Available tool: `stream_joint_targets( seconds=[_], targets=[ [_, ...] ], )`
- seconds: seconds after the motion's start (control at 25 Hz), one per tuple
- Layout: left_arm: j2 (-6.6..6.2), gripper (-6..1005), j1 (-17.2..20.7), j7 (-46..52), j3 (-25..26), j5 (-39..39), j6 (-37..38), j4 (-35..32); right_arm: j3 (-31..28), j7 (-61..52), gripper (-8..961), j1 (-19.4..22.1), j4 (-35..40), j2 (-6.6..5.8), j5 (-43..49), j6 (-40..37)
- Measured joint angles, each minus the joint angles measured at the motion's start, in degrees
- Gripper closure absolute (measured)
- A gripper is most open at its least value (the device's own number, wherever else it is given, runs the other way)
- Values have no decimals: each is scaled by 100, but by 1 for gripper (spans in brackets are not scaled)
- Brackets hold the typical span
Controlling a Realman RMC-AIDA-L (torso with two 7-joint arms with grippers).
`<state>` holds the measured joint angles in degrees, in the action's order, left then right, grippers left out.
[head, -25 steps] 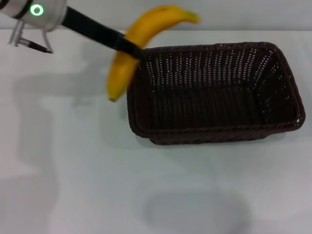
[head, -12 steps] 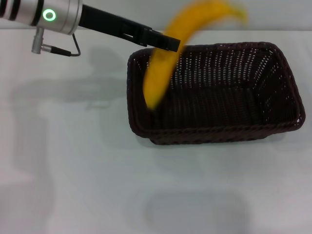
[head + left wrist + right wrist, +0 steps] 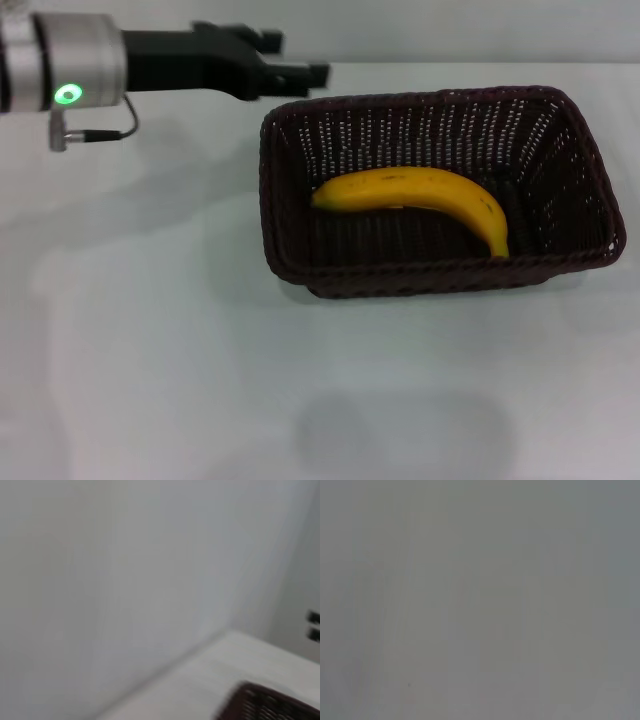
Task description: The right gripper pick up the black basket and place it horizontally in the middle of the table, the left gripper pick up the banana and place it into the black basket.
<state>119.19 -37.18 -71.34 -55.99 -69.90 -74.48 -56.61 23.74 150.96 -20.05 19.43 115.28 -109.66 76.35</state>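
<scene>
The black basket (image 3: 440, 190) lies lengthwise across the white table (image 3: 150, 330) in the head view. The yellow banana (image 3: 415, 198) lies flat inside it on the basket floor, its dark end toward the left. My left gripper (image 3: 300, 62) is open and empty, held just above and behind the basket's back left corner, apart from the banana. A corner of the basket (image 3: 270, 705) shows in the left wrist view. My right gripper is out of view; the right wrist view shows only a plain grey surface.
The table's back edge meets a grey wall (image 3: 450, 30) just behind the basket. The left arm's silver wrist with green light (image 3: 68, 95) hangs over the table's back left.
The left gripper has let go of the banana, which dropped into the basket and now lies flat. The gripper has swung back toward the left and opened.
</scene>
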Motion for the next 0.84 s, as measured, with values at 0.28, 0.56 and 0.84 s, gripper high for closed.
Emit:
stream_joint_targets(
  seconds=[0.28,0.56,0.84],
  targets=[
    [14,131,1097,-3325,-15,-2932,549,1014,-10,13,256,18,-276,-1,-213,28],
    [32,133,1537,-6995,-16,-6238,-135,3489,-10,279,256,-57,-591,2,-301,-5],
    [55,133,1493,-8796,4,-7748,-1117,4944,-11,462,256,-254,-1008,9,-1142,-340]
  ],
)
